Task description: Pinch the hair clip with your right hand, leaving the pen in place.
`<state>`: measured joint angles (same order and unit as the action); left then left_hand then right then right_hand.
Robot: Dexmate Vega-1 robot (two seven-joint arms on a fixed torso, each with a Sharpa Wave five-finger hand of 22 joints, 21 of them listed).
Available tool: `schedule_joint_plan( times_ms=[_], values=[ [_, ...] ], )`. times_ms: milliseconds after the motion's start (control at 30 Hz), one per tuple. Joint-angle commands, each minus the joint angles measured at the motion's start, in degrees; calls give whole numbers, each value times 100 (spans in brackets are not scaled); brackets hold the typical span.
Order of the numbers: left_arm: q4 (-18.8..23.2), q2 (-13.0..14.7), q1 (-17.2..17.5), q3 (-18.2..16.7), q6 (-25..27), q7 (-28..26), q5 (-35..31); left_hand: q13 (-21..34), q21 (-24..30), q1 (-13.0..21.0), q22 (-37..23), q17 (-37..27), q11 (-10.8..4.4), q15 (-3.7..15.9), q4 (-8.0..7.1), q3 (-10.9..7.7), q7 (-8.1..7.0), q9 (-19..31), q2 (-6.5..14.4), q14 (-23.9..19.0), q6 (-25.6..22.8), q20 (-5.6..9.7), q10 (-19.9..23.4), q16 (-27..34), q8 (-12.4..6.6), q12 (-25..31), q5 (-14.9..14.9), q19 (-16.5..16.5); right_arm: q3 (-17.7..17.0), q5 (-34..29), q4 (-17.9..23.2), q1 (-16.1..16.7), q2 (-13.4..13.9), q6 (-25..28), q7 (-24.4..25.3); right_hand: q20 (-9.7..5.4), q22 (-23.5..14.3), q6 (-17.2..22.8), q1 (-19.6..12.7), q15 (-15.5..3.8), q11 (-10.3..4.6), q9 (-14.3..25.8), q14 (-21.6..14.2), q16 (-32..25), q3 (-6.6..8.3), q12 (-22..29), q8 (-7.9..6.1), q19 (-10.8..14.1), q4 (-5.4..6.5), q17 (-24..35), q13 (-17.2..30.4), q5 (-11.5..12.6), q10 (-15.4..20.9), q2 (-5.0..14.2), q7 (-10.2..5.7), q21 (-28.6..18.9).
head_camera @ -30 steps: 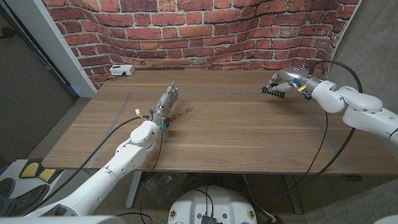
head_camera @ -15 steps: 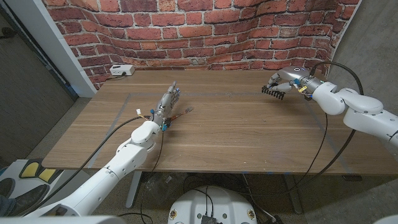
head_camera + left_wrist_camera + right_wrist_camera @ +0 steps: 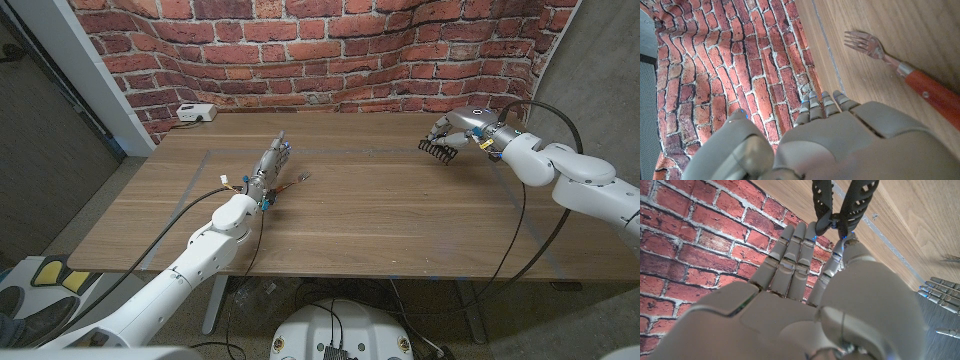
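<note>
We hold the hair clip (image 3: 437, 147) clamped in our right hand's (image 3: 462, 128) fingers (image 3: 799, 250), toothed end away from the palm, above the counter (image 3: 380, 210).

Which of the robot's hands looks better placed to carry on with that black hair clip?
The right hand: it already pinches the hair clip at the table's far right. The left hand stands across the table beside a red-handled fork, holding nothing.
</note>
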<state>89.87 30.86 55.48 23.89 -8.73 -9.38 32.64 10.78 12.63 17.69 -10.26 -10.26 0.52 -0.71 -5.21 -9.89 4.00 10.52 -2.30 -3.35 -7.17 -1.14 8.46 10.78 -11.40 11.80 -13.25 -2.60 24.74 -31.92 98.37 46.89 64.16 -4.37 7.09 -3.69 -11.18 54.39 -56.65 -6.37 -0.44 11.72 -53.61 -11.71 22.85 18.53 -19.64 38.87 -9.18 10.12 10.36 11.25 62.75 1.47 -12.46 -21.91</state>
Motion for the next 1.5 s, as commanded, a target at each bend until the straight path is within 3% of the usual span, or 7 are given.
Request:
schedule_joint_plan(
  times_ms=[33, 1100, 1500],
  values=[
    [-44, -24, -25, 17, 7, 6, -3, 24, -33, -3, -19, -23, 5, 6, 10, 8, -37, 13, 39, 35, -14, -27, -11, -12, 19, -27, 17, -6, -12, -10, -36, -2, -52, -59, 116, -531, -10, -37, -241, -643, -1091, 8, -167, -4, 8, -25, 37, 79, -4, -1, 15, 31, 1165, 133, -1, -24],
    [-55, -9, -23, 11, -2, 32, 6, 24, -46, 26, -20, -22, 8, 14, 21, 22, -44, 14, 55, 41, -8, -32, -15, -10, 18, -23, 16, -11, -56, -45, 127, 104, 25, 154, 20, -450, -18, -79, -237, -613, -1114, 18, -203, 83, 12, -88, 93, 48, 33, -21, 5, 35, 1258, 99, 53, -17],
    [-81, -23, -25, 16, -25, 53, 16, 24, -49, 36, -20, -21, 17, 9, 25, 26, -50, 14, 59, 42, 0, -33, -11, -9, 20, -20, 16, -10, -79, -99, 194, 175, 79, 258, 34, -310, -23, -201, -161, -554, -1149, 20, -147, 131, -12, -180, 172, 24, 78, -25, 10, 11, 1180, 64, 53, -13]
  ],
)
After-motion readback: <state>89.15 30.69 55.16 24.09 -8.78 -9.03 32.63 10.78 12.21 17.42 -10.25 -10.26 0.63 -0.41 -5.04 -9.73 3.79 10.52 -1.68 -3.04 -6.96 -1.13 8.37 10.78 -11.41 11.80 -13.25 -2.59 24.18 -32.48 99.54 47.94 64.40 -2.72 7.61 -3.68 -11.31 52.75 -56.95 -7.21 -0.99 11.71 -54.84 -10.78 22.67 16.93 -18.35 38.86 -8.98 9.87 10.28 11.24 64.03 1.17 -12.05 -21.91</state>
